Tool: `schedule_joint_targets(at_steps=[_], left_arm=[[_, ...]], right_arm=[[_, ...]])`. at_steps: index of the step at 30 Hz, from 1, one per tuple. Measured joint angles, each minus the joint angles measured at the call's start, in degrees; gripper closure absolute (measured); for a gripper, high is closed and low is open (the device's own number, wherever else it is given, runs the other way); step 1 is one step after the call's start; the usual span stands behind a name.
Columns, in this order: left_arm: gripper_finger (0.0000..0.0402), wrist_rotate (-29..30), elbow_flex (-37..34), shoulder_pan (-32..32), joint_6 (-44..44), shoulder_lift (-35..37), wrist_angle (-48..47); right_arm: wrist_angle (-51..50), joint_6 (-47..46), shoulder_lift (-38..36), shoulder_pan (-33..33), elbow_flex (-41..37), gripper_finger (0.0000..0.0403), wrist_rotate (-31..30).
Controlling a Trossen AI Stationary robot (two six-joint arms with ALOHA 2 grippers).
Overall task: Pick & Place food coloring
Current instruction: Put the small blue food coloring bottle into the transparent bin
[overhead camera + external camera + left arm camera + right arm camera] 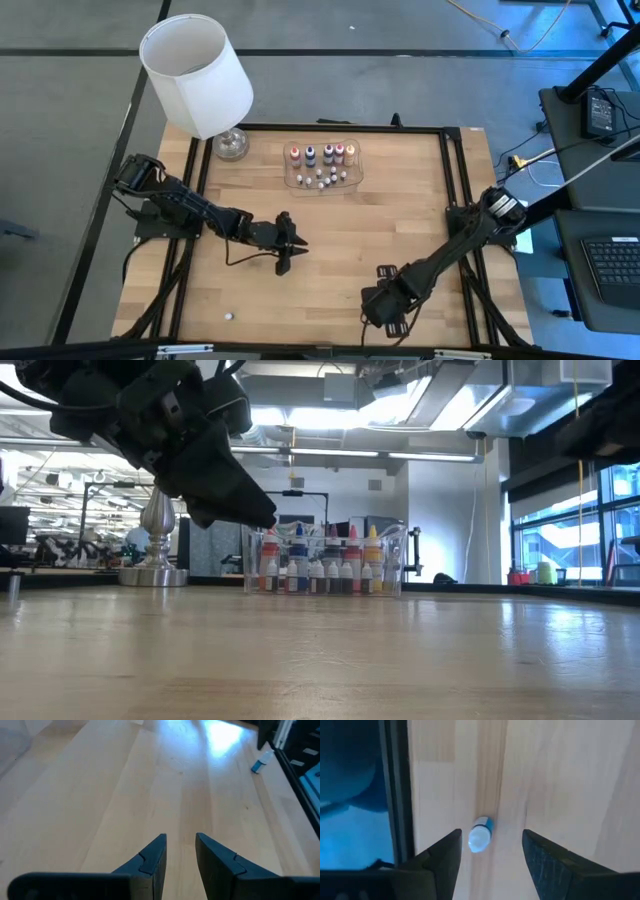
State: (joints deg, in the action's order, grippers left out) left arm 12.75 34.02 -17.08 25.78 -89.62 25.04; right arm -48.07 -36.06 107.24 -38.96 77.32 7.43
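The right gripper (490, 852) hangs low over the near edge of the wooden table (400, 230), by the black frame rail (395, 785), with its two dark fingers (545, 862) spread apart on either side of a small blue food coloring bottle (481, 834). The bottle stands upright on the bare wood between the fingers, its white tip pointing toward the wrist camera; neither finger touches it, so nothing is gripped. The left gripper (179, 851) sits out over the middle of the table, its fingers only a narrow gap apart and holding nothing; from its wrist camera the same blue bottle shows far off near the table edge. The rest of the food coloring bottles (322, 155) stand upright in a shallow clear plastic tray (354, 175) at the far side of the table, tall coloured ones behind and tiny whitish ones in front. One more tiny whitish bottle (229, 316) lies alone near the front left corner. A white-shaded lamp (195, 75) stands at the far left, beside the tray.
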Motion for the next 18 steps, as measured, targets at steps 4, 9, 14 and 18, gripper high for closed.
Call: schedule_joint_targets(at_steps=[4, 9, 14, 18], left_arm=[[0.0302, 2.7, 0.0, 0.1, -0.2, 0.0, 0.0], [0.0302, 2.7, 0.0, 1.5, -4.0, 0.0, 0.0], [0.0302, 2.7, 0.0, 3.8, -4.5, 0.0, 0.0], [0.0302, 2.6, 0.0, 5.2, -4.5, 0.0, 0.0]], right_arm=[[0.5, -4.4, 0.4, -1.2, 0.0, 0.0193, -0.1], [0.8, -7.4, 0.4, -3.2, 0.0, 0.0193, -4.3], [0.2, -7.3, 0.4, -3.7, 0.0, 0.0193, -7.7], [-0.3, -7.4, 0.8, -3.7, 0.0, 0.0193, -7.8]])
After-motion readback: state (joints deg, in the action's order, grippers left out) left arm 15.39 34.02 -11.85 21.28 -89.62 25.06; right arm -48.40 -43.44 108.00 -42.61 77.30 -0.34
